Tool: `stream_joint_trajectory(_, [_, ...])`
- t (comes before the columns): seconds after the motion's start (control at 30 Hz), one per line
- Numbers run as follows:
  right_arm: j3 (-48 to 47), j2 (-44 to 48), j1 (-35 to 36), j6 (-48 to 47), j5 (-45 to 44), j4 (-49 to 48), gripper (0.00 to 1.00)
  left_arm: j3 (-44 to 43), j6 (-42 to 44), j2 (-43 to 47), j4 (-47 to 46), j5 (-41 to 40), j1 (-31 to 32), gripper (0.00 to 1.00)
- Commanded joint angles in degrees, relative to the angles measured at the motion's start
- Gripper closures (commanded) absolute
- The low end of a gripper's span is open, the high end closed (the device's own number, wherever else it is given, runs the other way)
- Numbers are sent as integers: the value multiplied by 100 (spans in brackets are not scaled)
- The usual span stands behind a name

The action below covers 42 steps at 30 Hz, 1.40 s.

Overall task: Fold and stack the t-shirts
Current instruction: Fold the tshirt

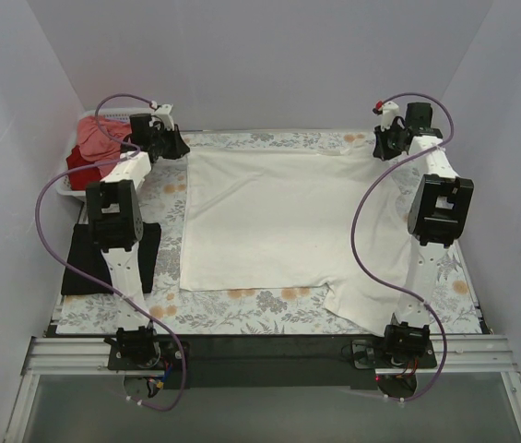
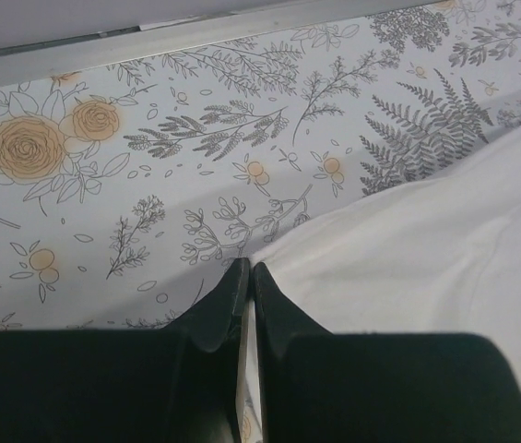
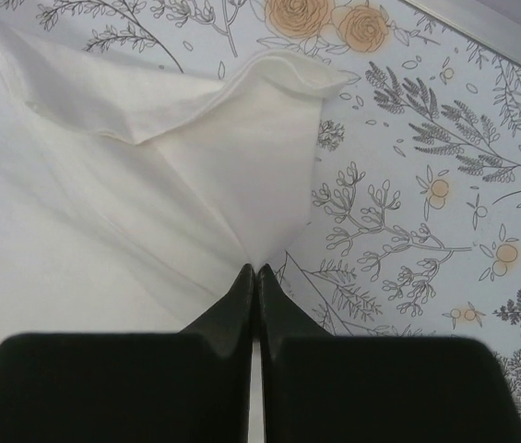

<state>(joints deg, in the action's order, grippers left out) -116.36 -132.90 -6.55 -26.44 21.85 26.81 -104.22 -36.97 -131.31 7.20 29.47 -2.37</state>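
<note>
Left pincer point(image 2: 247, 277) and right pincer point(image 3: 256, 277), both closed tight, each pinch a corner of the cream-white t-shirt point(image 1: 269, 217); floral tablecloth point(image 2: 103, 212) lies beyond them.

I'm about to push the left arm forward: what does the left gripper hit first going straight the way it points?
The left gripper, shut on a corner of the cream-white t-shirt, points at floral tablecloth just ahead; that likely comes first, then the grey rail beyond. Depth is unclear.

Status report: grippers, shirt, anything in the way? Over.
Left gripper and right gripper both shut on cream-white shirt, far corners. Shirt spread flat, unfolded. Black shirt lies near-left, clear of the cream one.
</note>
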Motion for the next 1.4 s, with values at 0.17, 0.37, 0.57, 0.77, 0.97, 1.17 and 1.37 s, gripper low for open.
stream_joint_trajectory(0.17, [630, 844, -145, -239, 337, -132, 99, 718, 296, 1054, -131, 532, -141, 100])
stream_joint_trajectory(0.37, [983, 1152, -207, -362, 399, -123, 99, 1263, 550, 1493, -184, 612, -141, 100])
stream_joint_trajectory(0.57, [1317, 1346, -259, -503, 434, -106, 99, 1800, 823, 1915, -219, 639, -176, 100])
stream_joint_trajectory(0.77, [1765, 1644, -268, -704, 549, -53, 99, 2160, 1016, 2179, -175, 647, -220, 100])
stream_joint_trajectory(0.97, [2108, 1715, -286, -951, 461, -26, 99, 2766, 1253, 2496, -26, 814, -229, 100])
stream_joint_trajectory(1.17, [2126, 1583, -365, -1013, 364, -18, 99, 3206, 1447, 2689, 132, 805, -220, 100])
stream_joint_trajectory(1.37, [2249, 1548, -374, -1030, 470, 53, 99, 3330, 1552, 2672, 264, 656, -220, 100])
